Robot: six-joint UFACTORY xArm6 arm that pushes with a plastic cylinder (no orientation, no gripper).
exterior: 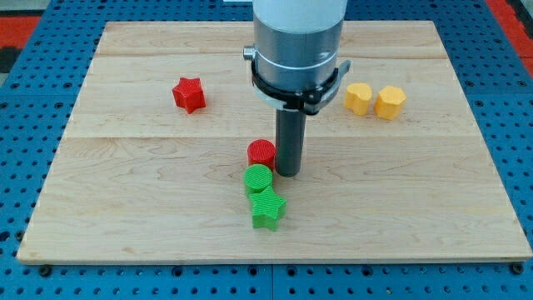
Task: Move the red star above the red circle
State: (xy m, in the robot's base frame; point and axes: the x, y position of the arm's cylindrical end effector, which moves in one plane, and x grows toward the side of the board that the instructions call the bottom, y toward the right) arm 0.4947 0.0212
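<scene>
The red star (189, 94) lies on the wooden board at the view's upper left. The red circle (261, 153) sits near the board's middle, to the lower right of the star and well apart from it. My tip (288, 172) rests on the board just right of the red circle, close to it or touching it. The rod rises from there into the grey arm body at the view's top.
A green circle (257, 178) sits directly below the red circle, with a green star (267, 209) just below that. Two yellow blocks (359, 98) (390, 102) lie side by side at the upper right. The wooden board (125, 208) lies on a blue perforated table.
</scene>
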